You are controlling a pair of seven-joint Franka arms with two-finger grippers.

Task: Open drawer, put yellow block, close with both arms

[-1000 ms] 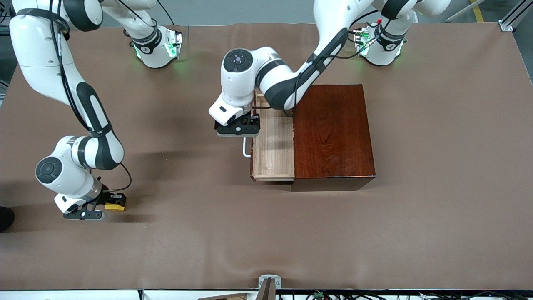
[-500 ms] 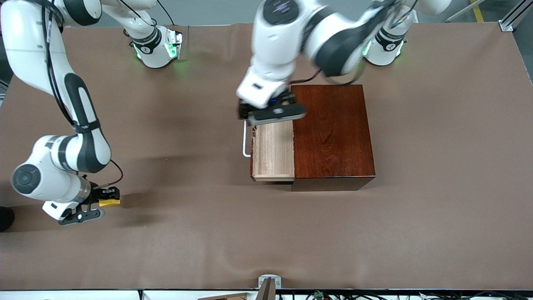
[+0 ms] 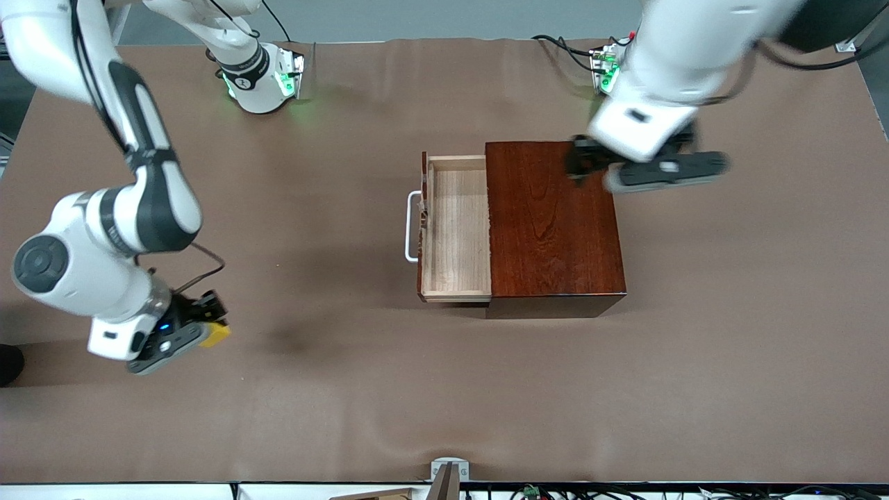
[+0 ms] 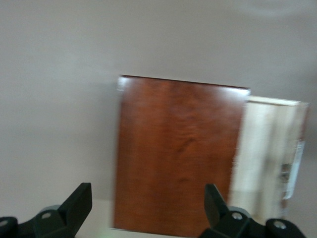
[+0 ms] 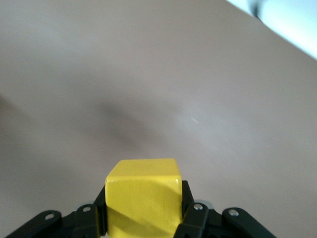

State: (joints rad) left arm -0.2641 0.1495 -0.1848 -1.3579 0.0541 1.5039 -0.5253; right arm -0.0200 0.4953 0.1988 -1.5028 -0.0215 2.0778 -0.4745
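The right pincer [image 3: 201, 332] clenches the yellow block [image 5: 143, 196] above bare bench [image 3: 347, 389], hiding its lower faces. The left pincer [image 3: 649, 167], blurred, hangs spread wide over the box's [image 3: 552, 222] edge; the drawer [image 3: 455, 229] stands pulled out.

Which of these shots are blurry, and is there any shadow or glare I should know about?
Front view: the left arm's pincer is motion-smeared over the wooden box; the right pincer, holding the yellow block, is sharper, with a soft shadow on the brown table beside it. Left wrist view: all softly blurred, pale sheen on the box, drawer washed out. Right wrist view: block fairly crisp.
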